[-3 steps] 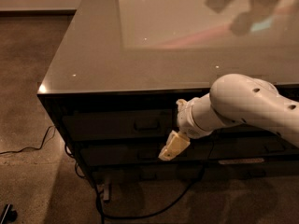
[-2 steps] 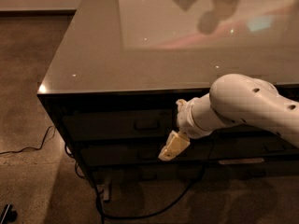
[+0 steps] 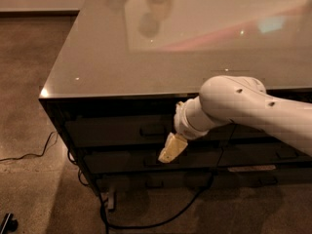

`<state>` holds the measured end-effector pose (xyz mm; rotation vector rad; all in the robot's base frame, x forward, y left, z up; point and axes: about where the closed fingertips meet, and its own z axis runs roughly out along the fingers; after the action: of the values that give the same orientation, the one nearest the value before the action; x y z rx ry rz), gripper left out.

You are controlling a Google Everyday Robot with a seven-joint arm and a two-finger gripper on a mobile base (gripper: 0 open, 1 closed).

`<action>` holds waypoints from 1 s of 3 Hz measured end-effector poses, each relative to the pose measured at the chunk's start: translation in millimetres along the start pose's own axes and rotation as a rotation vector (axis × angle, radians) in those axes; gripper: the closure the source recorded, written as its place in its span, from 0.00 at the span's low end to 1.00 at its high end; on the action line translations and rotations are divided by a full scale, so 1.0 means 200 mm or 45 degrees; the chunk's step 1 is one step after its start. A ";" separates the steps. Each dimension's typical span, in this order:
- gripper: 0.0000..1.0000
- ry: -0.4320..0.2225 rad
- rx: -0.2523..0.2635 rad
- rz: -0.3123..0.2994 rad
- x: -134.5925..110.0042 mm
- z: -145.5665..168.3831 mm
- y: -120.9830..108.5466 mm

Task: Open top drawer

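Note:
The top drawer point(image 3: 112, 130) is a wide dark brown front just under the cabinet's top edge, and it sits flush and closed. Its small rectangular handle point(image 3: 153, 129) is at its centre. My gripper point(image 3: 170, 151), cream-coloured at the end of the white arm point(image 3: 243, 111), hangs in front of the drawer fronts. It is just below and to the right of the handle, level with the gap between the top drawer and the one beneath. It points down and to the left.
A glossy reflective grey slab point(image 3: 170, 43) tops the cabinet. Two alike dark drawer fronts point(image 3: 117, 161) lie below the top drawer. A black cable point(image 3: 161, 218) runs over the brown floor under the cabinet. A small dark object point(image 3: 7, 223) lies at the bottom left.
My arm and gripper have shifted slightly to the left, closer to the top drawer's handle. The reflections on the slab have changed. The drawer has not moved.

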<state>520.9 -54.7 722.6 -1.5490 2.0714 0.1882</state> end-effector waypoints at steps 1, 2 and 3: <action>0.00 0.020 -0.012 -0.006 -0.02 0.08 -0.01; 0.00 0.041 -0.031 0.000 -0.01 0.17 -0.01; 0.00 0.066 -0.056 -0.003 -0.01 0.30 -0.02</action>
<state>545.1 -29.3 673.0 -1.5981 2.1181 0.1957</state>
